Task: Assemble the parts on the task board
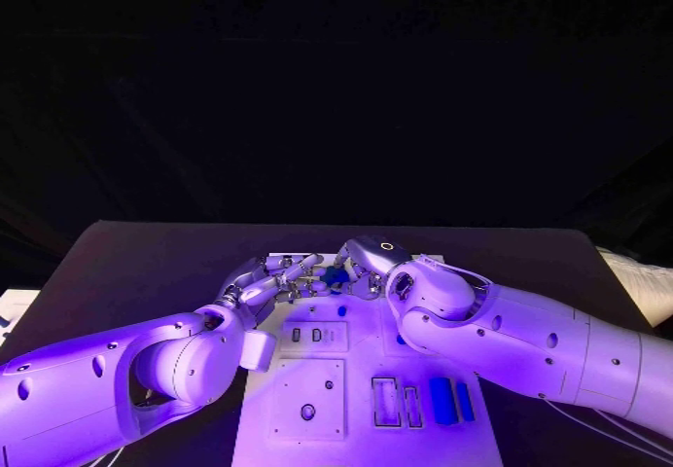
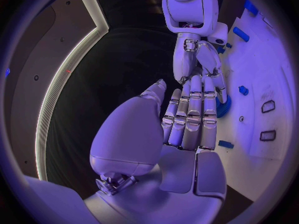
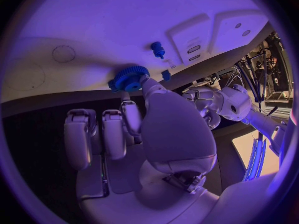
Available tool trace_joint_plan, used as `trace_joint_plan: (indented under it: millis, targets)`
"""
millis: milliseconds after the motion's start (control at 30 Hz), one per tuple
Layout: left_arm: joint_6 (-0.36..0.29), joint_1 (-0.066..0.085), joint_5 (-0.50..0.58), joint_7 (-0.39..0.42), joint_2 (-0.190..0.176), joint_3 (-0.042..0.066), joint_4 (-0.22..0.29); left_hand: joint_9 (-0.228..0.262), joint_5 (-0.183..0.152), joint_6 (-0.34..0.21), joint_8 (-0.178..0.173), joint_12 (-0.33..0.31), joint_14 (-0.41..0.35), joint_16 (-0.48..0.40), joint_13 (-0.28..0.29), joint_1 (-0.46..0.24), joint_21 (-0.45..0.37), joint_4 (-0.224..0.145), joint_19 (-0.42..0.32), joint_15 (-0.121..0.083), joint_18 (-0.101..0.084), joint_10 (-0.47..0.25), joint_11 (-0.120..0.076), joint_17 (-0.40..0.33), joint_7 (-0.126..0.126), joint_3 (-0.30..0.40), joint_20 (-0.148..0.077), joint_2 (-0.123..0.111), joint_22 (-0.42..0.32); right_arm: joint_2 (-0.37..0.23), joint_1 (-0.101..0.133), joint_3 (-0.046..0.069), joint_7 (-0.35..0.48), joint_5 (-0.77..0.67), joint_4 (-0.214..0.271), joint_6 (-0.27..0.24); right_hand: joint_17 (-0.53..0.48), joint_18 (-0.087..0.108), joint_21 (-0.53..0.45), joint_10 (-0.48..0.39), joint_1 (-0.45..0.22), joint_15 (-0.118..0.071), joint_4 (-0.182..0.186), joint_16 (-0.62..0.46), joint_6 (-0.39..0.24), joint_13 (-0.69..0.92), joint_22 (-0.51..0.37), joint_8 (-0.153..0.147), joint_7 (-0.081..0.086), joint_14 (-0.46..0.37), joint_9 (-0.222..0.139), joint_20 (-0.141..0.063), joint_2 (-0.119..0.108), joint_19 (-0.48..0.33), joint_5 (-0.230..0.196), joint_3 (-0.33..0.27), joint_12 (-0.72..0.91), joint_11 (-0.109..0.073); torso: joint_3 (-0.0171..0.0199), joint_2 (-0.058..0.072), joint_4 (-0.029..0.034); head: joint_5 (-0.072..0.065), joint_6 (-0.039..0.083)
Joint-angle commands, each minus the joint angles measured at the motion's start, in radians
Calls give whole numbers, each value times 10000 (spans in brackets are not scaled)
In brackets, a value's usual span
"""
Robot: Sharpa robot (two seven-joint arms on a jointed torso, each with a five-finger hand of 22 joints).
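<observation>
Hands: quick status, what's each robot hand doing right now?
Left robot hand: cannot be told; fingers straight, reaching toward the blue gear.
Right robot hand: pinching the blue gear at the task board edge.

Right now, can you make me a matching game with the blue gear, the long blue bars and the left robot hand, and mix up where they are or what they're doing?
Things:
1. blue gear
2. long blue bars
3. left robot hand

Places or states:
A. lying side by side at the near end of the task board
B. fingers straight, holding nothing
C. pinched by the right robot hand

Pairs: 1-C, 2-A, 3-B
</observation>
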Motion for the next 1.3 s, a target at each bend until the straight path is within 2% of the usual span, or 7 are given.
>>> trace_joint_plan:
  millis: [33, 200, 267, 333, 500, 800, 1300]
  targets:
    - [191, 10, 24, 79, 15, 7, 23, -5, -38, 25, -48, -52, 47, -60, -8, 59, -34, -78, 78, -2, 32, -30, 44, 10, 75, 8, -1, -13, -16, 19, 2, 0, 53, -54, -39, 218, 493, -177, 33, -98, -163, 106, 103, 73, -140, -107, 1111, -131, 34, 660, -37, 99, -154, -9, -77, -146, -164, 65, 0, 0, 2, -15, 11]
    - [166, 10, 24, 75, 11, 7, 27, -5, -38, 27, -53, -60, 48, -67, -7, 62, -36, -88, 80, -2, 32, -29, 44, 16, 75, 13, -2, -16, -19, 13, 4, -4, 28, 30, -68, 344, 543, -173, 27, -151, -665, 166, 518, 92, -301, -167, 1108, -170, 87, 664, -65, 168, -198, -20, -85, -434, -284, 125, 1, 1, 1, -27, 11]
    - [155, 10, 24, 75, 9, 7, 27, -5, -39, 26, -55, -61, 47, -69, -8, 63, -36, -90, 80, -2, 32, -29, 45, 17, 76, 13, -2, -18, -19, 4, 5, -5, 25, 106, -76, 420, 554, -174, 28, -143, -845, 178, 576, 96, -321, -150, 1113, -166, 97, 665, -67, 183, -171, -18, -60, -504, -274, 138, 5, 1, -1, -38, 19]
    - [145, 10, 24, 76, 5, 7, 30, -5, -39, 24, -58, -66, 45, -74, -8, 64, -38, -94, 79, -1, 32, -31, 46, 19, 77, 15, -1, -21, -20, -10, 5, -6, 36, 236, -84, 497, 577, -175, 32, -121, -1213, 188, 583, 105, -286, -109, 1125, -144, 97, 668, -56, 198, 15, -11, 159, -561, -237, 144, 6, -3, -2, -38, 16]
    - [123, 10, 24, 77, -9, 7, 40, -6, -39, 24, -60, -67, 44, -75, -8, 64, -38, -95, 79, -1, 31, -32, 46, 19, 77, 15, -1, -22, -20, -39, 6, -10, 56, 503, -115, 719, 633, -179, 41, -47, -1587, 184, 585, 129, -214, 32, 1147, -139, 83, 678, -35, 203, 157, 2, 361, -645, -85, 136, 4, 5, -4, -36, 14]
    - [81, 10, 24, 67, -17, 7, 46, -7, -39, 18, -70, -80, 38, -87, -10, 68, -41, -107, 78, 2, 31, -39, 50, 24, 82, 20, 0, -28, -23, -67, 11, -17, 91, 711, -194, 898, 684, -184, 51, 12, -1785, 180, 572, 149, -149, 152, 1176, -126, 69, 687, -16, 203, 239, 20, 510, -712, 45, 128, 11, 1, 12, -44, 4]
    - [26, 10, 24, 78, -48, 7, 56, -7, -36, 16, -79, -92, 36, -98, -10, 82, -44, -125, 79, 2, 31, -42, 51, 31, 83, 32, -1, -29, -26, -312, 12, -44, 25, 510, -122, 715, 710, -186, 56, 20, -1796, 177, 553, 160, -127, 169, 1186, -124, 64, 692, -11, 201, 210, 27, 543, -743, 62, 122, 3, 1, 7, -31, -46]
